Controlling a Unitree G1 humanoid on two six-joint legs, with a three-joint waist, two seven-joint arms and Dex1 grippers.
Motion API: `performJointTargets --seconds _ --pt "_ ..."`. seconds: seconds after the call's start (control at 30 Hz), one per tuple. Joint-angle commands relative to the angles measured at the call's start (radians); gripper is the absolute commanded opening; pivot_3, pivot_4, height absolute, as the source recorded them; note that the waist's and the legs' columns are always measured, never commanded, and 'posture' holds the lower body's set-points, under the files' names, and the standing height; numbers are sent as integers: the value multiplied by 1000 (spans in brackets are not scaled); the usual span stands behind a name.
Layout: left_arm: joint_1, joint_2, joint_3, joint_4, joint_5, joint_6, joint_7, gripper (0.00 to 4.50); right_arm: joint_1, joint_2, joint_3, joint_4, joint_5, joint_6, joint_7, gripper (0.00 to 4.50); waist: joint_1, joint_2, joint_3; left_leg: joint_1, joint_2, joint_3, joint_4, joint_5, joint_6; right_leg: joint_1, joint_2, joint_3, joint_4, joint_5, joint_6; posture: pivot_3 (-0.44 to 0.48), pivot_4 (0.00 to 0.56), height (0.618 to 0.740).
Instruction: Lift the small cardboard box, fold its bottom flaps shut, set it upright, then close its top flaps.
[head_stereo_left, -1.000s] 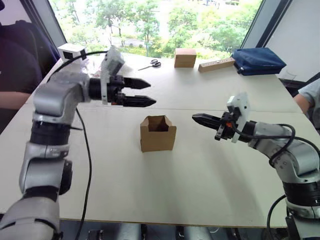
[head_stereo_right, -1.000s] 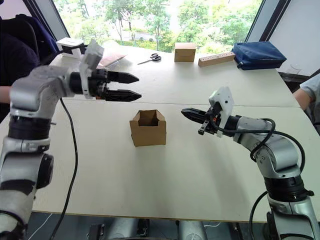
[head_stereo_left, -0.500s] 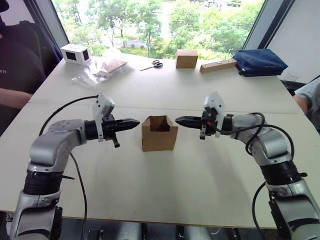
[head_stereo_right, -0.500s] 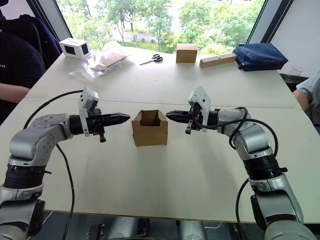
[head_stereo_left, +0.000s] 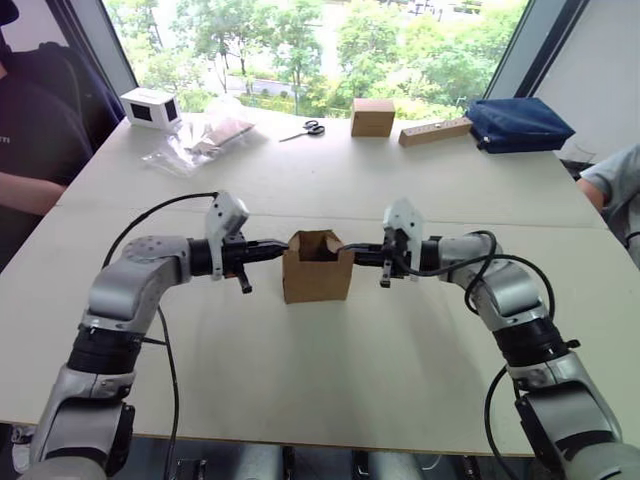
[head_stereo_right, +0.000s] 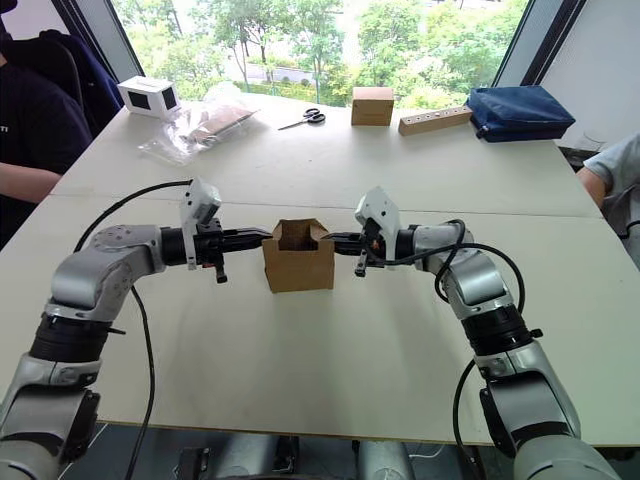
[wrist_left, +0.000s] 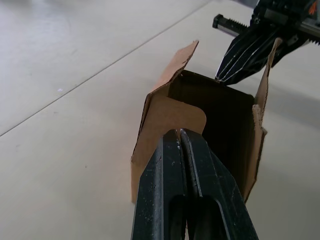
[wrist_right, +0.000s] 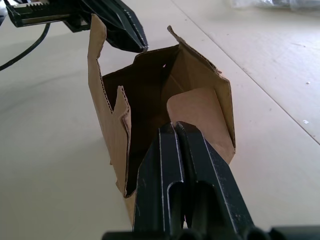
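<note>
Your left claw (head_stereo_left: 280, 248) is closed, fingers pressed together w/ nothing between, tips touching the box (head_stereo_left: 317, 267) at its 9 o'clock side, at the flap. Your right claw (head_stereo_left: 350, 255) is closed too, empty, tips against the 3 o'clock flap. Box sits upright on the table (head_stereo_left: 330, 380), mid-table btwn both claws, top open, flaps standing up. At 12 o'clock, well apart: another brown box (head_stereo_left: 372, 117), scissors (head_stereo_left: 304, 129), wooden block (head_stereo_left: 433, 131), blue bag (head_stereo_left: 517, 122). At 10 o'clock: white box (head_stereo_left: 149, 106), plastic bag (head_stereo_left: 200, 143).
</note>
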Motion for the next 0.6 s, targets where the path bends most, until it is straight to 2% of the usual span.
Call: performJointTargets --seconds 0.03,0.27,0.6 --pt "-43 -1 -34 41 36 -71 -45 48 -20 14 1 -25 -6 -9 15 0 -1 0 0 0 0 0 0 0 0 0 0 0 0 0 0 0 150 740" --pt "-69 -3 -104 123 117 -185 -99 48 -19 13 14 -13 -40 -6 19 0 -4 0 0 0 0 0 0 0 0 0 0 0 0 0 0 0 150 740" --pt "-73 -25 -98 154 141 -216 -105 48 -41 30 11 20 -69 -4 8 0 -5 0 0 0 1 0 0 -1 1 0 0 0 0 0 0 0 150 740"
